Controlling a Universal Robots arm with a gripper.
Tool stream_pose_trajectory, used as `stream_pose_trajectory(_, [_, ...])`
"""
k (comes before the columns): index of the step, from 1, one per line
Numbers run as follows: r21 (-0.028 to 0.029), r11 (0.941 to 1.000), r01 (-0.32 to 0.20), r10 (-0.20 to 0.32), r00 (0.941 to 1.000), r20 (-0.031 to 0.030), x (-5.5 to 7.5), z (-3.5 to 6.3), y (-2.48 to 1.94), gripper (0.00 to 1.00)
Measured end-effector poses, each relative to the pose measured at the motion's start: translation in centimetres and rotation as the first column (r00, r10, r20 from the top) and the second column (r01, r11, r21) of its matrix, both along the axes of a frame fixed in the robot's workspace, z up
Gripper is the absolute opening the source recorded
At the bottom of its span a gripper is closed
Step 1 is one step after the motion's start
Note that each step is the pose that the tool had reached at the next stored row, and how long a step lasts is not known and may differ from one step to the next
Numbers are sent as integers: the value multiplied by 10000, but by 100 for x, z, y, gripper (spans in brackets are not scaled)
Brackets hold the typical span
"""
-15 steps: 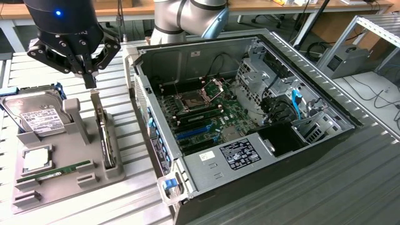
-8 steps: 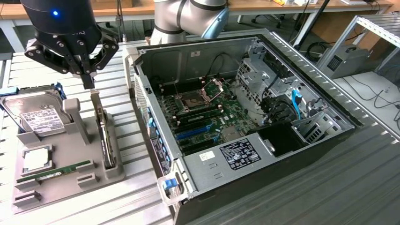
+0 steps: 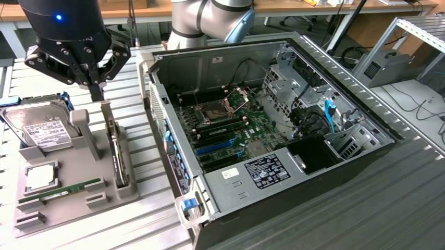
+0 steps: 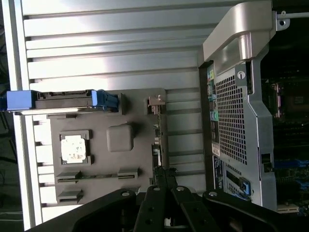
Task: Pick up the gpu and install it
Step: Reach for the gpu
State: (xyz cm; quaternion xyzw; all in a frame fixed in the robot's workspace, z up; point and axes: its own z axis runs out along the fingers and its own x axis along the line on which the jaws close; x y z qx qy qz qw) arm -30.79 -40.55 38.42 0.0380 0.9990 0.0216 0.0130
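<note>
The gpu (image 3: 115,151) is a thin dark card standing on edge in a slot of the grey parts tray (image 3: 70,205), at the exterior view's left. My gripper (image 3: 96,94) hangs just over the card's far end, its fingers pressed together and shut. Whether they touch the card I cannot tell. In the wrist view the gpu (image 4: 156,140) shows edge-on, running along the tray (image 4: 137,159) up to the closed gripper (image 4: 162,175). The open computer case (image 3: 326,172) lies beside the tray, its motherboard (image 3: 233,130) and blue expansion slots (image 3: 215,148) exposed.
The tray also holds a silver hard drive (image 3: 41,130) with blue rails, a square processor (image 3: 40,177) and a green RAM stick (image 3: 59,191). The case's rear panel (image 4: 236,121) rises close beside the tray. Ribbed metal table (image 3: 361,208) lies around them.
</note>
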Motion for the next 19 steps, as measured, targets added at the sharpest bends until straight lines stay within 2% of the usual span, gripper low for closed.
stream_pose_trajectory(8, [0,10000,0,0,10000,1,-9,0,-132,11])
stream_pose_trajectory(19, [0,10000,0,0,10000,0,-37,0,-252,11])
